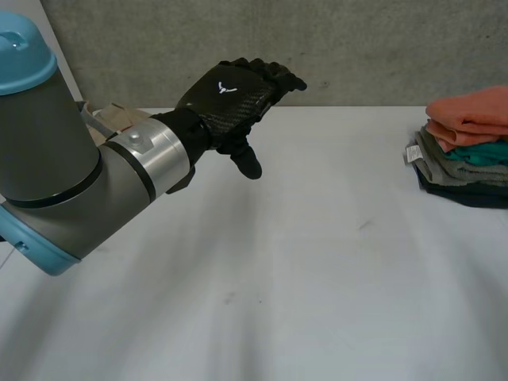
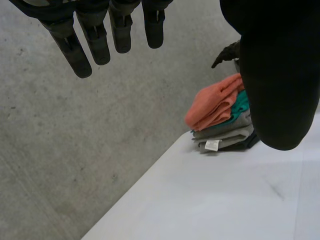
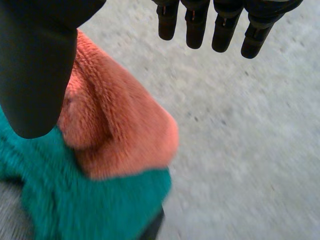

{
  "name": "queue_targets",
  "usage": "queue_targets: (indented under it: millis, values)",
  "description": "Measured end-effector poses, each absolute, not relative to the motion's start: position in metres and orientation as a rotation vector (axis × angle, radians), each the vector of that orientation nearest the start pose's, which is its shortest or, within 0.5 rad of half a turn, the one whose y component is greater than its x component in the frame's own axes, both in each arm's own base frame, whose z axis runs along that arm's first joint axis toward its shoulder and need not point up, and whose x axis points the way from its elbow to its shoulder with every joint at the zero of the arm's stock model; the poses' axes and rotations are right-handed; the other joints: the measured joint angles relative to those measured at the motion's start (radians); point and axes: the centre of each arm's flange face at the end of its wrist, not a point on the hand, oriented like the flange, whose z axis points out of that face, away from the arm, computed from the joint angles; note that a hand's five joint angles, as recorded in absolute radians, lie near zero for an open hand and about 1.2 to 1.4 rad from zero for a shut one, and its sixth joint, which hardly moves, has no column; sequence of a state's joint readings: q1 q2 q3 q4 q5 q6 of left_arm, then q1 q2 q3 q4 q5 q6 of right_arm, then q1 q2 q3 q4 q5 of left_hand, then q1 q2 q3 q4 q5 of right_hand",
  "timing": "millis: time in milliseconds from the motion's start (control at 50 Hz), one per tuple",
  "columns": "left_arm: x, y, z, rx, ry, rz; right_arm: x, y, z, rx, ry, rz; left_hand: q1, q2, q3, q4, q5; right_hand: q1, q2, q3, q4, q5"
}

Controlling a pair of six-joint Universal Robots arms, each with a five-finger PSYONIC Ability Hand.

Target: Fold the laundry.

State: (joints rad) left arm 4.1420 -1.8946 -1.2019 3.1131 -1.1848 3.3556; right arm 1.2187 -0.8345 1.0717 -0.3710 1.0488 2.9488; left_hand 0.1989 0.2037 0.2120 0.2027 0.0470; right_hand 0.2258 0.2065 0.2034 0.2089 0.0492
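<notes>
We see the left hand (image 1: pixel 226 95) raised above the white table (image 1: pixel 302 262), near the grey wall (image 1: pixel 357 40). In its wrist view its fingers (image 2: pixel 95 42) hang straight, the thumb stands well apart, and nothing is in its grasp. The laundry, a stack of folded clothes (image 1: pixel 464 151), sits at the table's right side by the wall edge, well apart from this hand. It has an orange piece (image 1: pixel 468 115) on top, then teal (image 1: pixel 480 152), grey (image 1: pixel 444 168) and a dark one (image 1: pixel 468 194), and a white label (image 1: pixel 413 153) sticks out. The right hand (image 3: pixel 35 75) hovers close over the orange and teal cloth, fingers straight, holding nothing. We cannot tell whether it touches. Something beige (image 1: pixel 119 117) lies behind the left arm (image 1: pixel 71 175).
</notes>
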Motion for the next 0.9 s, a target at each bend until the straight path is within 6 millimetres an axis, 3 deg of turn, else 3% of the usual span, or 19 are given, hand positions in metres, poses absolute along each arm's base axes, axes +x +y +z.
queue_targets:
  millis: [140, 260, 320, 420, 460, 500, 520, 600, 680, 740, 760, 900]
  values:
    - [-0.343, -0.219, 0.323, -1.054, -1.537, 1.830, -0.024, -0.464, 0.253, -0.384, 2.392, -2.433, 0.000, 0.000, 0.000, 0.000, 0.000, 0.000, 0.000, 0.000, 0.000, 0.000]
    - [-0.340, -0.214, 0.347, -1.020, -1.470, 1.885, -0.037, -0.446, 0.314, -0.388, 2.518, -2.738, 0.000, 0.000, 0.000, 0.000, 0.000, 0.000, 0.000, 0.000, 0.000, 0.000]
    - [-0.336, -0.214, 0.362, -0.986, -1.432, 1.927, -0.013, -0.444, 0.338, -0.442, 2.381, -2.918, 0.000, 0.000, 0.000, 0.000, 0.000, 0.000, 0.000, 0.000, 0.000, 0.000]
    - [-0.321, -0.226, 0.386, -0.877, -1.428, 2.052, 0.079, -0.431, 0.355, -0.668, 1.907, -3.064, -0.003, 0.000, 0.000, 0.000, 0.000, 0.000, 0.000, 0.000, 0.000, 0.000]
    - [-0.308, -0.240, 0.392, -0.806, -1.469, 2.130, 0.122, -0.417, 0.351, -0.798, 1.706, -3.042, -0.003, 0.000, 0.000, 0.000, 0.000, 0.000, 0.000, 0.000, 0.000, 0.000]
    - [-0.296, -0.254, 0.395, -0.753, -1.515, 2.191, 0.147, -0.405, 0.344, -0.888, 1.591, -3.001, -0.003, 0.000, 0.000, 0.000, 0.000, 0.000, 0.000, 0.000, 0.000, 0.000]
    - [-0.284, -0.268, 0.394, -0.713, -1.563, 2.241, 0.170, -0.392, 0.333, -0.978, 1.499, -2.943, -0.003, 0.000, 0.000, 0.000, 0.000, 0.000, 0.000, 0.000, 0.000, 0.000]
    - [-0.242, -0.321, 0.373, -0.656, -1.765, 2.362, 0.213, -0.357, 0.295, -1.170, 1.394, -2.725, -0.003, 0.000, 0.000, 0.000, 0.000, 0.000, 0.000, 0.000, 0.000, 0.000]
    - [-0.203, -0.372, 0.333, -0.694, -1.995, 2.410, 0.233, -0.330, 0.257, -1.258, 1.464, -2.492, -0.003, 0.000, 0.000, 0.000, 0.000, 0.000, 0.000, 0.000, 0.000, 0.000]
    - [-0.183, -0.403, 0.298, -0.775, -2.132, 2.407, 0.237, -0.319, 0.236, -1.277, 1.572, -2.349, -0.003, 0.000, 0.000, 0.000, 0.000, 0.000, 0.000, 0.000, 0.000, 0.000]
    - [-0.173, -0.421, 0.277, -0.833, -2.191, 2.409, 0.238, -0.313, 0.224, -1.284, 1.642, -2.268, -0.003, 0.000, 0.000, 0.000, 0.000, 0.000, 0.000, 0.000, 0.000, 0.000]
    - [-0.138, -0.491, 0.183, -1.044, -2.244, 2.458, 0.237, -0.298, 0.181, -1.322, 1.894, -1.982, 0.007, 0.005, 0.004, 0.008, 0.004, 0.000, 0.000, 0.000, 0.000, 0.000]
